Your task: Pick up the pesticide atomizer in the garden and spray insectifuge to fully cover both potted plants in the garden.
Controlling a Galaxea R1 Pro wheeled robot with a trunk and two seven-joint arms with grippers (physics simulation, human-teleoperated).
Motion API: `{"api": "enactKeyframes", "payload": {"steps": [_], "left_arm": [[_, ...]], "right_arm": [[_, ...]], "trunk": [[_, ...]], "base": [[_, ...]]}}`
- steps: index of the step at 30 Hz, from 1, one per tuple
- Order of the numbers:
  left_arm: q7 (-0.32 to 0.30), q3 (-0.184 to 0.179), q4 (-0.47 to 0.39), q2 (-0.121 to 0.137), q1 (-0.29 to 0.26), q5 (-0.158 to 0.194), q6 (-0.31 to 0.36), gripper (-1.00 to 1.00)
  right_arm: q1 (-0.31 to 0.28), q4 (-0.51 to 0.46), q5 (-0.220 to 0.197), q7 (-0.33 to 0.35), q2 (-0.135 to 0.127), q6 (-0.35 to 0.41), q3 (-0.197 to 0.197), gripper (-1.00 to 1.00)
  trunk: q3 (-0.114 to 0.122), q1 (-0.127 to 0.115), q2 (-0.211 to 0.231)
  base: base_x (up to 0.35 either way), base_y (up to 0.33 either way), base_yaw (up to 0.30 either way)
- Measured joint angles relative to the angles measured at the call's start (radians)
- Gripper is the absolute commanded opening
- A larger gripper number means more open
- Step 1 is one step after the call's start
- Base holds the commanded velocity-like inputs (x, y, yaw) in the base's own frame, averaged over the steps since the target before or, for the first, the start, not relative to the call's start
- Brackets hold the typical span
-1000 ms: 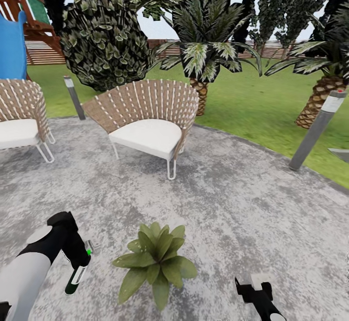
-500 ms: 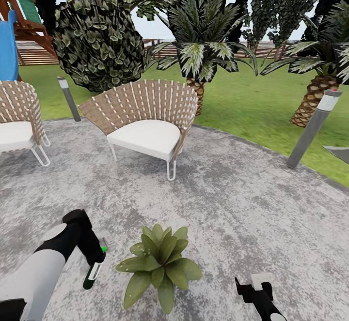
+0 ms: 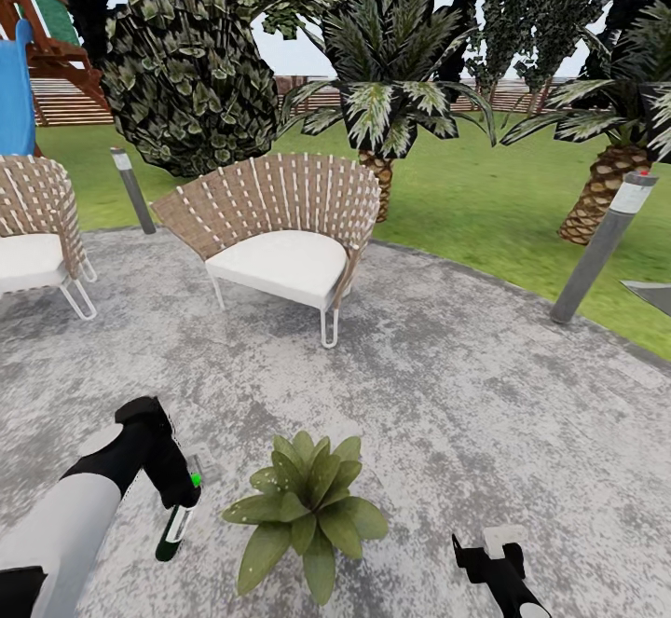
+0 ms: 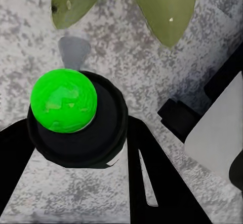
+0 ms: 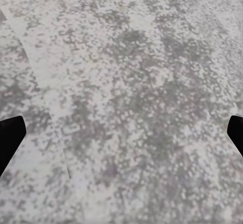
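One potted plant (image 3: 308,511) on the stone patio (image 3: 466,394), pot hidden by leaves | left gripper (image 3: 177,501) clamps the pesticide atomizer (image 3: 175,527) just beside it | right gripper (image 3: 489,553) cut off at frame edge, fingertips wide apart.

Right gripper (image 3: 485,548) cut off (bottom edge) — potted plant's (image 3: 308,506) pot seemingly leaf-hidden.
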Motion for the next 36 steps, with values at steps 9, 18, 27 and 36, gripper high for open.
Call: {"api": "enactKeyframes", "payload": {"steps": [9, 18, 27, 36], "left_arm": [[0.031, 0.006, 0.07, 0.025, 0.06, 0.01, -0.052, -1.0], [0.088, 0.073, 0.059, -0.022, 0.055, 0.013, -0.071, -1.0], [0.095, 0.072, 0.074, -0.016, 0.066, 0.002, -0.073, -1.0], [0.096, 0.074, 0.06, -0.028, 0.066, 0.008, -0.071, -1.0]], "right_arm": [[0.0, -0.001, 0.0, 0.0, -0.002, 0.0, 0.0, 1.0], [0.0, -0.001, 0.0, -0.001, 0.0, 0.0, 0.0, 1.0], [0.0, -0.002, 0.0, -0.001, 0.0, 0.0, 0.0, 1.0], [0.0, 0.0, 0.0, -0.001, 0.0, 0.0, 0.0, 1.0]], "trunk": [[0.0, 0.0, 0.0], [0.0, 0.0, 0.0], [0.0, 0.0, 0.0], [0.0, 0.0, 0.0]], "base": [[0.0, 0.0, 0.0], [0.0, 0.0, 0.06], [0.0, 0.0, 0.109], [0.084, -0.188, 0.121]]}}
